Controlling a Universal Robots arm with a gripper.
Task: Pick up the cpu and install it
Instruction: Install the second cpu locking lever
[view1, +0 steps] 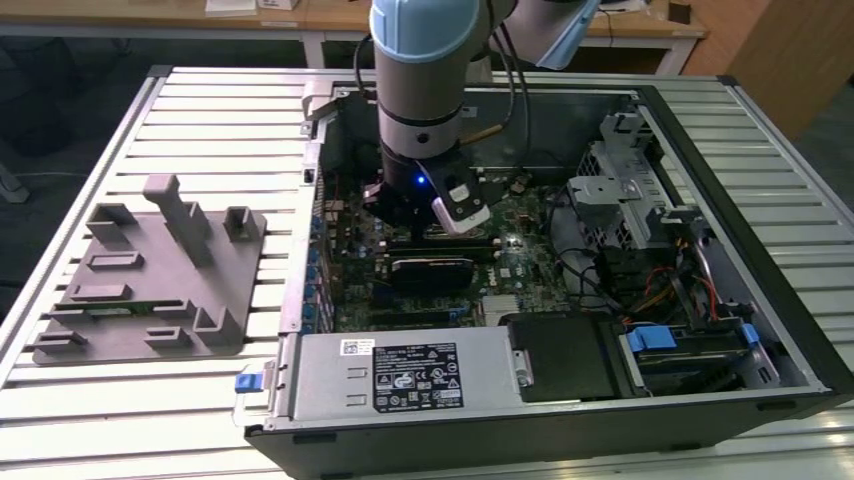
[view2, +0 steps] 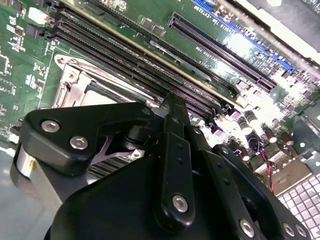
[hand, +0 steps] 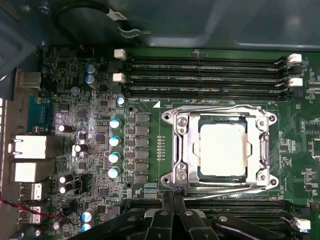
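The cpu (hand: 222, 150), a flat square chip with a pale silver top, lies flat inside the socket on the green motherboard (hand: 150, 120). A shiny metal bracket (hand: 175, 150) frames it on all sides. My gripper (hand: 172, 200) hovers just beside the socket's edge, over the memory slots, with its black fingers (hand: 167, 202) pressed together and nothing between them. In the exterior view the gripper (view1: 427, 228) hangs low inside the open computer case (view1: 747, 250), above the middle of the board. The second wrist view has the black gripper linkages (view2: 175, 165) close above the socket bracket (view2: 75, 80).
A grey plastic tray (view1: 147, 280) with upright posts stands on the slatted table, at the exterior view's left of the case. Inside the case are a power supply (view1: 400, 375), a drive cage (view1: 621, 190) and loose cables (view1: 654, 290). Memory slots (hand: 205, 75) run along both sides of the socket.
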